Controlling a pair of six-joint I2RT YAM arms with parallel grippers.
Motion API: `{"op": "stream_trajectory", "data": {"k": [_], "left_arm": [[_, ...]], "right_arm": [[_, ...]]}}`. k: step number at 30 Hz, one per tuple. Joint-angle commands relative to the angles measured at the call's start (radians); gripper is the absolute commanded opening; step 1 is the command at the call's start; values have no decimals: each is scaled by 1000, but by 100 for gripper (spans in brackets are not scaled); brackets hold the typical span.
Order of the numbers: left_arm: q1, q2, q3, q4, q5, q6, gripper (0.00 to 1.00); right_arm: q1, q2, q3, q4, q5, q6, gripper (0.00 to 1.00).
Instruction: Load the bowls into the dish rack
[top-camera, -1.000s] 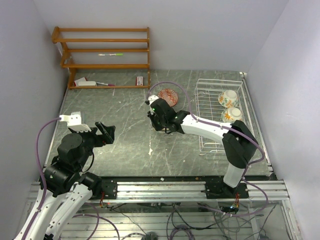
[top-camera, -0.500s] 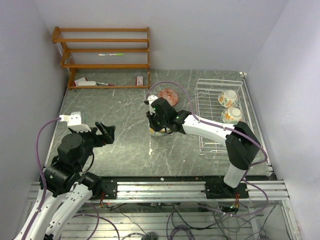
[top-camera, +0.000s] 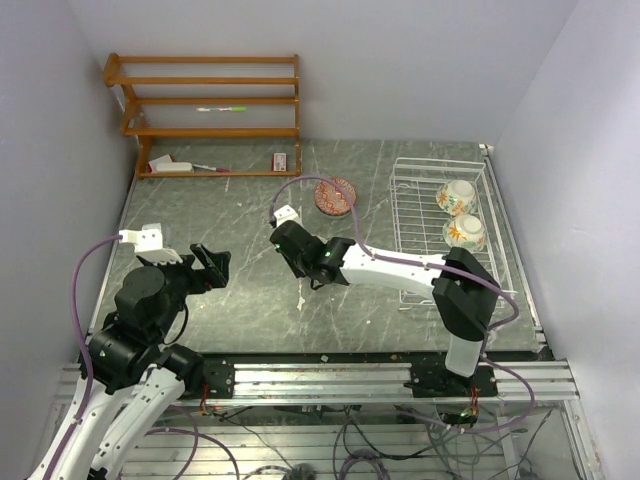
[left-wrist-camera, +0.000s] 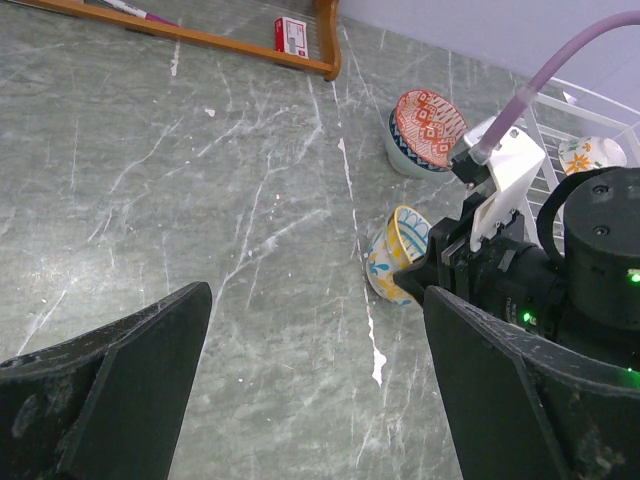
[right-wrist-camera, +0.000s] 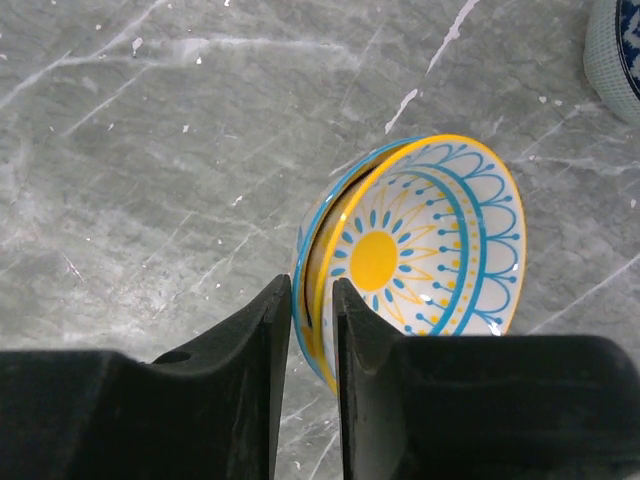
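Two nested bowls, one blue-rimmed and one yellow-rimmed, are being pinched at their rims by the right tool (right-wrist-camera: 312, 300). The tool's jaws are being kept narrow, with one finger inside the inner bowl and one against the outer bowl's wall. The bowls are being held tipped on their sides, so that the inner one's white inside is being shown with a yellow sun at the centre, blue petals, blue arches and a yellow rim. Whether they are being rested on the grey marbled desk (top-camera: 220, 200) cannot be told. They are being held near the middle of the desk, well apart from the dish rack (top-camera: 395, 220). A red-brown bowl (top-camera: 335, 195) is being left between the two. Two orange floral bowls (top-camera: 457, 195) are being carried in the rack's far end. The left tool (left-wrist-camera: 315, 295) is being kept wide and is gripping nothing.
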Motion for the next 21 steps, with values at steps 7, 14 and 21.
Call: {"op": "stream_trajectory", "data": {"k": [7, 14, 21], "left_arm": [[-5, -5, 23, 5, -14, 0, 98], [-5, -4, 23, 6, -11, 1, 98], [-5, -6, 23, 6, -10, 1, 98]], "right_arm": [[3, 21, 14, 19, 11, 3, 31], [3, 22, 19, 30, -41, 2, 32], [4, -13, -13, 81, -120, -3, 50]]}}
